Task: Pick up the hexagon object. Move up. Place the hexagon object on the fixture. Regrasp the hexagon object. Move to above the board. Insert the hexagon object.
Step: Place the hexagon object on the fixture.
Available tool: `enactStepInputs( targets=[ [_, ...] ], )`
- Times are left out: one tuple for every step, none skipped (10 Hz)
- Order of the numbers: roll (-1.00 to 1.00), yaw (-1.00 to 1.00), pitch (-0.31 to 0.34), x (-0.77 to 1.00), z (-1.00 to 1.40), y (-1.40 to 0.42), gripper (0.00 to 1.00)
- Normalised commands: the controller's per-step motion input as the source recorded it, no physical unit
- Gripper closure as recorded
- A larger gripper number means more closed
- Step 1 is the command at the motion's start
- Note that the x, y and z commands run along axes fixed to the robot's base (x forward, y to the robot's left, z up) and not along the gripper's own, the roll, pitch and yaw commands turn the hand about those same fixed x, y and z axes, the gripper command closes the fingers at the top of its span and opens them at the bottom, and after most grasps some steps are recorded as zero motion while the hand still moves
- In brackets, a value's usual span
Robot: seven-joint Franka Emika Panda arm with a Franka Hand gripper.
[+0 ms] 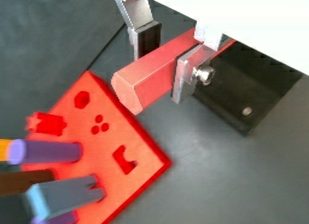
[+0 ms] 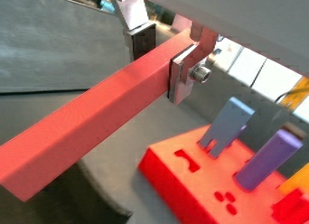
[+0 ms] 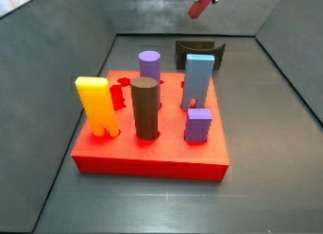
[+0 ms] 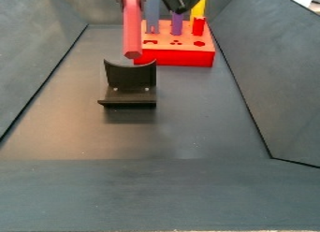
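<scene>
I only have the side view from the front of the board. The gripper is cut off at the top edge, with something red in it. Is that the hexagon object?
Observer: Yes. In both wrist views the gripper is clamped on the hexagon object near one end, and most of its length sticks out past the fingers.
Operator: Where is it relative to the fixture?
Observer: In a side view the rod hangs at a slant, its lower end above the fixture. They do not touch.
Operator: Any holes free on the board?
Observer: In a wrist view the board shows several open shaped holes.
</scene>
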Motion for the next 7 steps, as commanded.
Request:
enactStepInputs(
  targets=[
    [-1.00,-0.20,0.180,0.09,-0.02,0.05,1.00],
    [-0.88,-0.22,0.157,0.09,-0.02,0.05,1.00],
    [-0.64,-0.22,0.106,0.09,-0.02,0.05,1.00],
    [-0.46,-0.22,0.069,0.09,-0.02,0.05,1.00],
    [-0.31,-0.20,0.037,0.09,-0.02,0.04,1.00],
    [-0.21,-0.18,0.006,0.08,0.00,0.03,1.00],
    [-0.23,-0.28,-0.115,0.09,-1.00,0.13,1.00]
  ],
)
